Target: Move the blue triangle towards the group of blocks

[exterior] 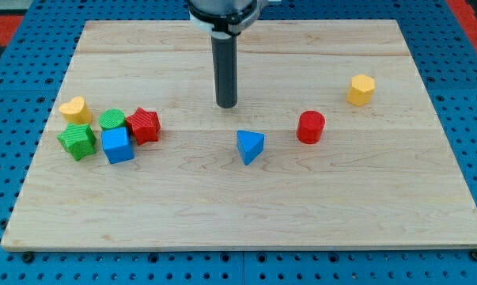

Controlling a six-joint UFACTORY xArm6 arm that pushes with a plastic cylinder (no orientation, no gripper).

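Observation:
The blue triangle [250,146] lies near the middle of the wooden board [246,214]. My tip [226,104] stands a little above and to the left of it in the view, not touching it. The group of blocks sits at the view's left: a yellow heart-shaped block [75,108], a green round block [111,120], a red star-shaped block [145,125], a green star-shaped block [77,141] and a blue cube [118,146], packed close together.
A red cylinder [310,127] stands to the right of the blue triangle. A yellow hexagonal block [362,89] sits farther to the upper right. Blue perforated table surface surrounds the board.

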